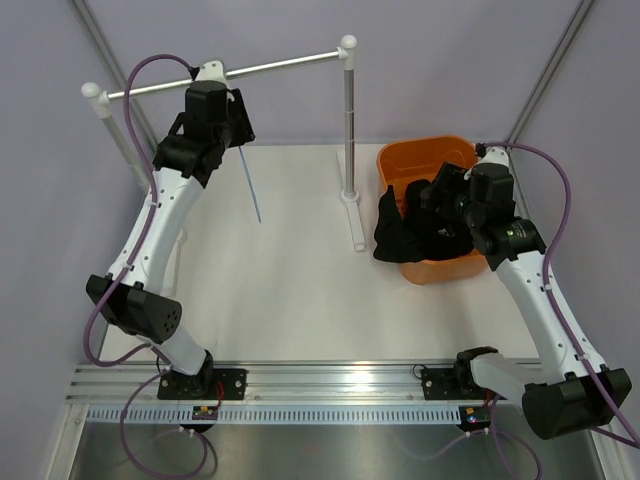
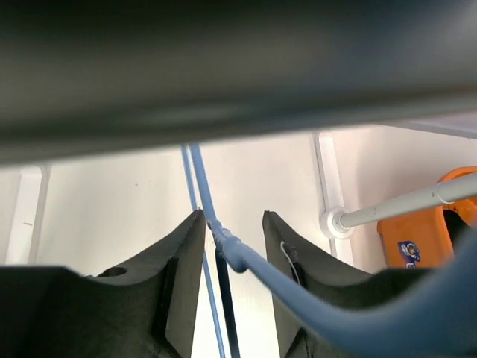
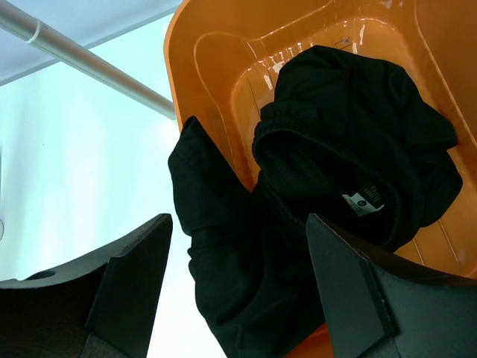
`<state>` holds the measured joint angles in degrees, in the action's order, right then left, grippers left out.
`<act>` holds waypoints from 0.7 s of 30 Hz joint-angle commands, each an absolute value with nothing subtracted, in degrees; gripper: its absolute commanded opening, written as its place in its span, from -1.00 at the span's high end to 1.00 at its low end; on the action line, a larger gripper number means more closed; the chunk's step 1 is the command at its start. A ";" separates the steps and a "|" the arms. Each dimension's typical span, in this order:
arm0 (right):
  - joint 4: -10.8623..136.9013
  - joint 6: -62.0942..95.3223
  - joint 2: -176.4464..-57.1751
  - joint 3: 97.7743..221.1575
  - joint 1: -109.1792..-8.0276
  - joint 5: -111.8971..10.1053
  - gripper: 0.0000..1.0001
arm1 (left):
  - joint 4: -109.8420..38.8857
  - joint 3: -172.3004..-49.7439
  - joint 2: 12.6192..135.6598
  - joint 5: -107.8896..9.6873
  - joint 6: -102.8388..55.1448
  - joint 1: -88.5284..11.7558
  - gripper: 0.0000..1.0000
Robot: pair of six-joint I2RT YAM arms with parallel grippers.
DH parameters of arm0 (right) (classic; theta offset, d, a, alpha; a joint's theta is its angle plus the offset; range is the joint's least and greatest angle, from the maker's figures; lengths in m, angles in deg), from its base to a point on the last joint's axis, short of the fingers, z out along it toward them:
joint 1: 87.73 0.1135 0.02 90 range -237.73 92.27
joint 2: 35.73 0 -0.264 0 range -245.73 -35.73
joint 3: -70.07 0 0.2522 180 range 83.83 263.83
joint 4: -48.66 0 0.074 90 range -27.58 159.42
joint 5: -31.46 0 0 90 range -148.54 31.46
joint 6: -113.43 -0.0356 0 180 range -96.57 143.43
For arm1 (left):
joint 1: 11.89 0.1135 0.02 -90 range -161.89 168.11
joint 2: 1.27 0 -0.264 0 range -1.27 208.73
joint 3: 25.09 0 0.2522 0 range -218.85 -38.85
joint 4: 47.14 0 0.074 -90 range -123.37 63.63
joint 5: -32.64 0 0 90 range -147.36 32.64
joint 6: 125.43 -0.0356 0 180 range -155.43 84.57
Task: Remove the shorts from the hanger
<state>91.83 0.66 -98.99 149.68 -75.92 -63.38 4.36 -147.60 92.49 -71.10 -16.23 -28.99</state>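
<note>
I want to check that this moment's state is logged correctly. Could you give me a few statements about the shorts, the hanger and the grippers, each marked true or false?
1. The shorts lie partly in the orange tub, with one part draped over its rim. True.
2. The shorts hang on the hanger. False: the hanger shows only bare wire, up by the rail.
3. The right gripper is shut on the shorts. False: it is open above them.
4. The hanger's wire passes between the fingers of the left gripper. True.
</note>
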 commanded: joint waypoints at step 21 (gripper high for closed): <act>90.20 1.02 -87.42 145.63 -76.13 -60.03 -0.99 | 3.53 -135.45 68.97 -69.59 -18.20 -30.95 -0.54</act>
